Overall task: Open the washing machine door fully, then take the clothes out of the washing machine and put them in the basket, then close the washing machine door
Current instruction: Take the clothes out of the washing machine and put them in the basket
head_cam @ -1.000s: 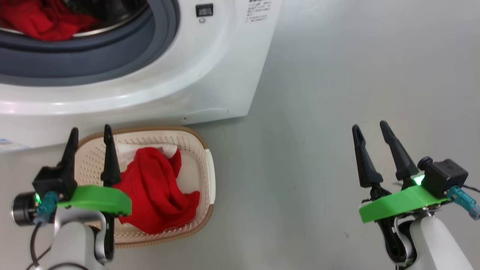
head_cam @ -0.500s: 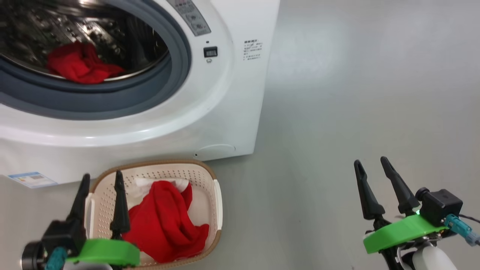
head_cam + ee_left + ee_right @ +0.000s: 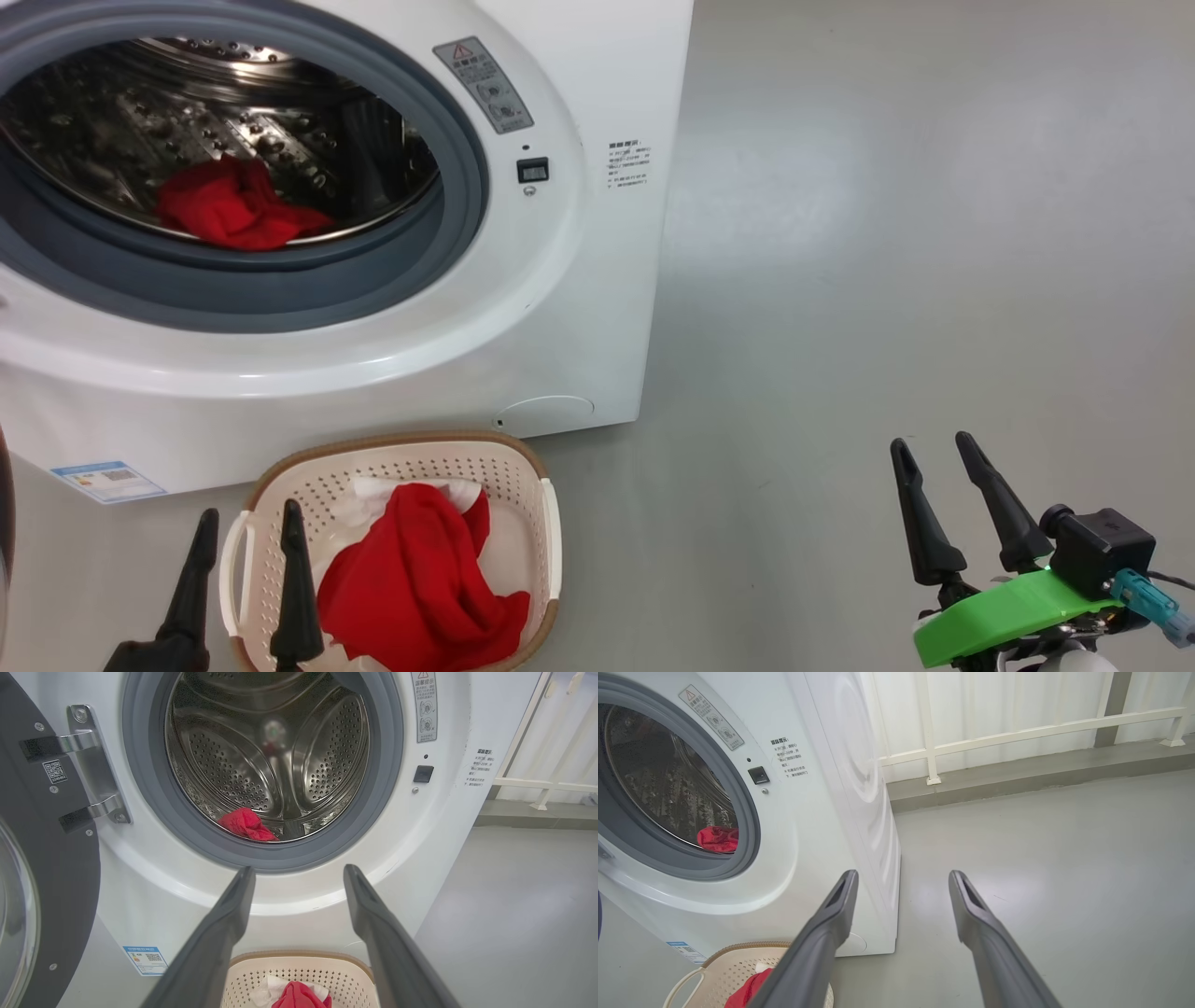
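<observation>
Nearest the robot, at the head view's lower edge, the left gripper (image 3: 249, 511) hangs over the near-left side of the basket (image 3: 401, 441), jaws spread wide with nothing between them. The right gripper (image 3: 931, 443) hovers over the grey floor (image 3: 887, 233) well to the right, likewise wide and holding nothing. The basket sits on the floor just before the washing machine (image 3: 560, 308), with a heap of red clothes (image 3: 420, 588) lying over a white cloth (image 3: 373, 492). Beyond it, the washing machine door (image 3: 46, 858) stands swung out to the left on its hinge. Past the grey gasket (image 3: 280, 303), one crumpled red garment (image 3: 233, 205) lies at the bottom front of the steel drum (image 3: 261, 756), just behind the lip. Judgement: the garment is light, limp and not fragile. It will likely sag and trail when lifted, and could catch on the gasket fold. Best hold: pinch deep into the raised bunch at its top, not a loose edge, so the whole piece comes out in one lift. The steel beneath looks slick, so the fingers should close on cloth rather than scrape the drum.
</observation>
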Robot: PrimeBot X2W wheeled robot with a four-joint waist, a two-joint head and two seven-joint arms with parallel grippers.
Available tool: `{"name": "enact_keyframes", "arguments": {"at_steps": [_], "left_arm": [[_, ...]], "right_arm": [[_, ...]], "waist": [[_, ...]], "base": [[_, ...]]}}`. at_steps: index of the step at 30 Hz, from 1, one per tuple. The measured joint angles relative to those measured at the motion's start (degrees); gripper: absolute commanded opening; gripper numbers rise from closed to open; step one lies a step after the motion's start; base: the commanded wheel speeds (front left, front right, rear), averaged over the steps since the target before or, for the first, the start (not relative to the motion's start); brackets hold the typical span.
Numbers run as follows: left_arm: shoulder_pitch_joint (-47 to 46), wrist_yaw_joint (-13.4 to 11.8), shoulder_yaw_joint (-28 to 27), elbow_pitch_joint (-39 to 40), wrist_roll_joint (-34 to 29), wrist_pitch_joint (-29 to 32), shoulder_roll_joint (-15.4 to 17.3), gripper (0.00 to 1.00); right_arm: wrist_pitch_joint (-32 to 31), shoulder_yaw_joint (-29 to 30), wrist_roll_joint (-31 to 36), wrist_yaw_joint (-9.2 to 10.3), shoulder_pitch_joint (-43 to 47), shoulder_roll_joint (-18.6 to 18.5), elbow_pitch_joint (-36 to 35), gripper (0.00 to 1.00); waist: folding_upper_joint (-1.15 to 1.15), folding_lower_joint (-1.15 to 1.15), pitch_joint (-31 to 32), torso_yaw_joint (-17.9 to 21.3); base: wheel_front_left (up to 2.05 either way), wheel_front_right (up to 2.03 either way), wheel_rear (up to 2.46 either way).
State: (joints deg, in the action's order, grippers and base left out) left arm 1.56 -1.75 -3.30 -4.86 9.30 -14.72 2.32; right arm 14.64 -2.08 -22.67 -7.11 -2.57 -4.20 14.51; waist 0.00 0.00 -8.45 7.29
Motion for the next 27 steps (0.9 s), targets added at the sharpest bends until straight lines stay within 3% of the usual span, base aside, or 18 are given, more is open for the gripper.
{"name": "enact_keyframes", "arguments": {"at_steps": [13,27], "left_arm": [[0.93,-1.79,1.26,1.7,2.03,0.0,0.05,1.0],[-0.12,-1.83,2.11,0.94,2.03,0.0,0.08,1.0]], "right_arm": [[0.0,1.15,0.0,0.0,0.22,-0.02,-0.25,1.0],[0.0,1.19,0.0,0.0,-0.03,-0.03,-0.48,1.0]], "waist": [[0.0,0.0,-0.84,-0.41],[0.0,0.0,-2.68,-0.55]], "base": [[0.0,0.0,0.0],[0.0,0.0,0.0]]}}
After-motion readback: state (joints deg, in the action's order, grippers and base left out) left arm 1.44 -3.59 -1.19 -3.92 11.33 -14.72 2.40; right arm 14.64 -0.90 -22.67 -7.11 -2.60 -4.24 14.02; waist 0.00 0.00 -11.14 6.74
